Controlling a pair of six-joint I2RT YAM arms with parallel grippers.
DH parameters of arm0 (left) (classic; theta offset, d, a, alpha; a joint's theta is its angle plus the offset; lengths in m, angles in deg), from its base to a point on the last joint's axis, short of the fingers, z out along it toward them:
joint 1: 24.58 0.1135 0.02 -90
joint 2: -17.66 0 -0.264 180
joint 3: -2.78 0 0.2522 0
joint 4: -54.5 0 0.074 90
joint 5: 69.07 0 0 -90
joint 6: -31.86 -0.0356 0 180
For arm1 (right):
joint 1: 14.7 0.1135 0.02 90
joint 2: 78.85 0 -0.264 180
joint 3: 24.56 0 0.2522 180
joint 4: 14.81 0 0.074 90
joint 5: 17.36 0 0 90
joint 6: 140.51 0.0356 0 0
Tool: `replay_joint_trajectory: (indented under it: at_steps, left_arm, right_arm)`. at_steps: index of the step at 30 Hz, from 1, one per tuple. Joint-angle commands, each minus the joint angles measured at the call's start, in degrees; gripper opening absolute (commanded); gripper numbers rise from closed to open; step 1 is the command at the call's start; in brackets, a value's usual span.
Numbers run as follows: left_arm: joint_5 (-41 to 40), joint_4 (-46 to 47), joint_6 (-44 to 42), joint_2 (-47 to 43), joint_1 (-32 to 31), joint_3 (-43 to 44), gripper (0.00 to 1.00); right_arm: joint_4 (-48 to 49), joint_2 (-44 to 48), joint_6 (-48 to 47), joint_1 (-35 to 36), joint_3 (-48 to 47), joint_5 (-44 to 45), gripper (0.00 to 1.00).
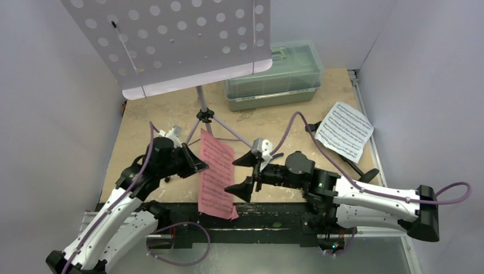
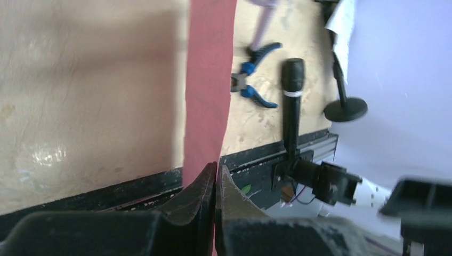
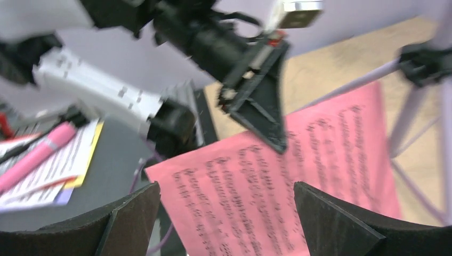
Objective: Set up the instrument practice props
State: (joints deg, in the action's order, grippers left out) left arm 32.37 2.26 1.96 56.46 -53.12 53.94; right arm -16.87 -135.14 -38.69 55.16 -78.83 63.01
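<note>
music stand [image 1: 171, 40]: pale lilac, perforated, upright on tripod legs, rear.
pink sheet [image 1: 216, 174]: print up, overhanging table [image 1: 160, 117] near edge, pinched by left gripper [image 2: 216, 178].
microphone [image 2: 292, 101]: black, silver-banded, lying flat.
round-based stand [image 2: 345, 109]: black, right side.
white sheet [image 1: 344, 130]: draped over round-based stand's rod.

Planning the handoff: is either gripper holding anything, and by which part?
Left gripper pinches the pink sheet by one long edge; right gripper open, empty.

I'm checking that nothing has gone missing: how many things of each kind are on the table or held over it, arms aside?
Music stand: 1
Sheets of music: 2, the pink sheet and the white sheet
Microphone: 1
Round-based stand: 1
Toolbox: 1
Pliers: 1
Total: 7
</note>
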Motion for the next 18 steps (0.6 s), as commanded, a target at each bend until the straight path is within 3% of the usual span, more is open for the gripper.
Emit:
replay_joint_trajectory:
  at_steps: [1, 6, 10, 18]
  left_arm:
    - [2.9, -5.6, -16.6, -4.4, -0.1, 10.1, 0.00]
    - [9.0, -4.6, -28.6, -5.1, -0.1, 17.6, 0.00]
    - [17.6, 1.0, -37.1, -9.0, -0.1, 21.2, 0.00]
    - [23.8, 9.7, -48.0, -16.0, -0.1, 29.8, 0.00]
  right_arm:
    - [-3.6, 7.0, 1.1, 0.2, -3.2, 16.0, 0.99]
    - [-1.9, 10.1, 6.8, -0.4, -2.4, 17.3, 0.99]
    - [1.1, 9.0, 14.0, -1.8, -1.9, 9.4, 0.99]
    - [10.1, 10.2, 20.2, -7.7, 1.2, -3.9, 0.99]
